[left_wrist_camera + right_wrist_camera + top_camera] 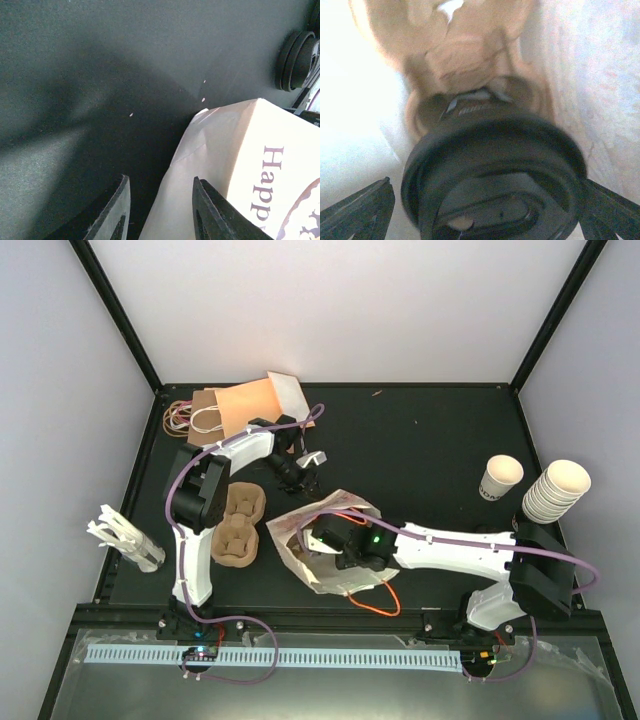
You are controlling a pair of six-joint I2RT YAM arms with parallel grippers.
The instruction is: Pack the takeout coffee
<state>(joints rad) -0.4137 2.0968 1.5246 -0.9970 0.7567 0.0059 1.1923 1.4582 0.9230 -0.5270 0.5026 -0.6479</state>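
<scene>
The takeout coffee (492,175) is a cup seen from above under a black sip lid, its paper body hidden. It sits deep inside the white printed paper bag (300,560), against a tan pulp tray (465,60). My right gripper (485,185) reaches into the bag (600,75) and is open, one finger on each side of the lid and clear of it. In the top view the right gripper (332,540) is at the bag's mouth. My left gripper (160,177) is at the bag's far edge (240,150), open, with bag paper lying between its fingers unpinched. From above, the left gripper (300,475) hovers behind the bag.
A pulp cup carrier (240,525) lies left of the bag. Brown handled bags (235,405) lie at the back left. An open printed paper cup (500,477) and a stack of cream cups (555,490) stand at the right. A container of white sticks stands at the left edge.
</scene>
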